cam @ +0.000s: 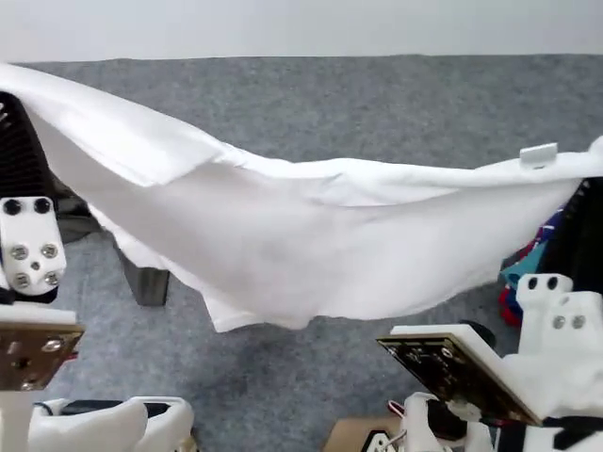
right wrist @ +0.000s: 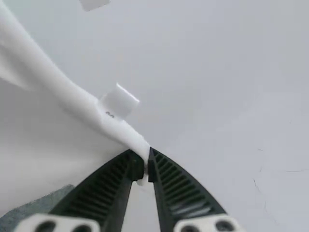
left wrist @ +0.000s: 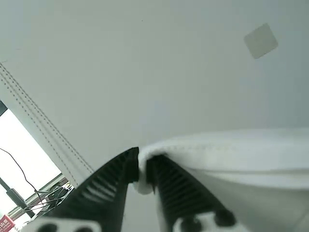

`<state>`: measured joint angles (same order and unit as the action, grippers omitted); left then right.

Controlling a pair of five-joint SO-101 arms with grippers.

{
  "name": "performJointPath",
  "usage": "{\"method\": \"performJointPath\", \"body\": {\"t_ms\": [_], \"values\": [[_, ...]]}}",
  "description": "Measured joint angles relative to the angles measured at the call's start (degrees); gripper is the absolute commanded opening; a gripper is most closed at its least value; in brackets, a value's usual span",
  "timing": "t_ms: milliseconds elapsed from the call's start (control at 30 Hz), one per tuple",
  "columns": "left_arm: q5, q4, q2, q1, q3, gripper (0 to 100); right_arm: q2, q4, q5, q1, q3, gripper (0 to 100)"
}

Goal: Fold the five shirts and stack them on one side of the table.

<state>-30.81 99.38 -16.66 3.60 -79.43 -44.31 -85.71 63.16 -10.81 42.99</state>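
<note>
A white shirt hangs stretched in the air across the table, sagging in the middle above the grey surface. My left gripper is shut on a hemmed edge of the white shirt, holding it up at the left side. My right gripper is shut on a bunched edge of the white shirt close to its small sewn label, holding the right end high. That label shows at the shirt's upper right in the high view.
Colourful folded cloth lies at the table's right edge, partly behind the right arm. A dark object stands under the shirt at the left. The grey table stretches behind and below the shirt.
</note>
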Motion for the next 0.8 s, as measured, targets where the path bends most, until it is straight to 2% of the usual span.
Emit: {"method": "performJointPath", "body": {"t_ms": [267, 533, 800], "values": [[0.0, 0.0, -8.3, 0.0, -0.5, 0, -0.2, 0.1, 0.0, 0.0, 0.0, 1.0], [-1.8, 0.0, -9.9, 0.0, -0.1, 0, -1.8, -4.0, 0.0, 0.0, 0.3, 1.0], [-1.8, 0.0, -9.9, 0.0, 12.6, 0, -1.8, -4.3, 0.0, 0.0, -7.9, 1.1]]}}
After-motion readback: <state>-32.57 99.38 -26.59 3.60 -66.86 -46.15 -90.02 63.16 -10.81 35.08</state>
